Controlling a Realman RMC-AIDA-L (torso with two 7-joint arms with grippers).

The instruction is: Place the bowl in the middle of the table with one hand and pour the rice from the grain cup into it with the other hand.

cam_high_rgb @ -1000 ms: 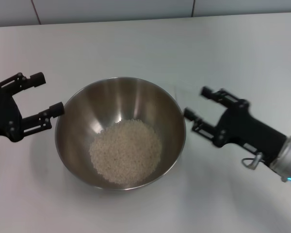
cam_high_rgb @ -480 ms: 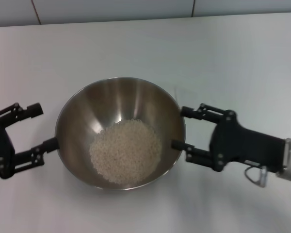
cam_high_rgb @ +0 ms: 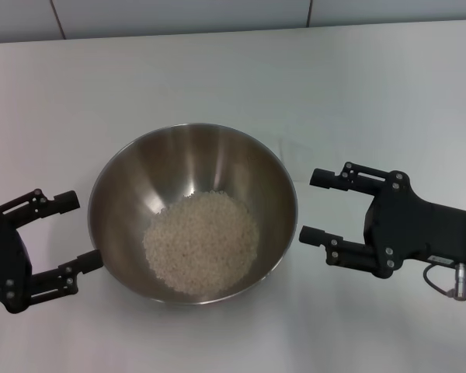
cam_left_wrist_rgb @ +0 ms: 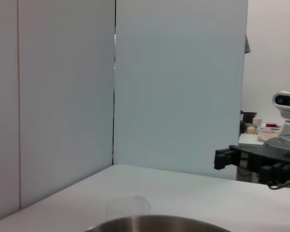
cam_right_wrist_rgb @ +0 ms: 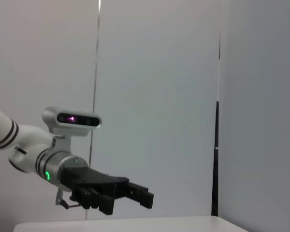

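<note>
The white table (cam_high_rgb: 217, 70) carries a steel bowl (cam_high_rgb: 124, 175) sitting between the left gripper (cam_high_rgb: 66, 237) and the right gripper (cam_high_rgb: 314, 206), its rim close to both. A clear cup (cam_left_wrist_rgb: 128, 207) stands just behind the bowl.

Steel bowl (cam_high_rgb: 193, 211) mid-table (cam_high_rgb: 217, 70), upright, holding heaped rice (cam_high_rgb: 201, 242).

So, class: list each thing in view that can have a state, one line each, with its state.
bowl: upright on the table, holding rice
rice: heaped in the bowl's bottom
grain cup: upright behind the bowl, apparently empty
left gripper: open, beside the bowl
right gripper: open, beside the bowl
</note>
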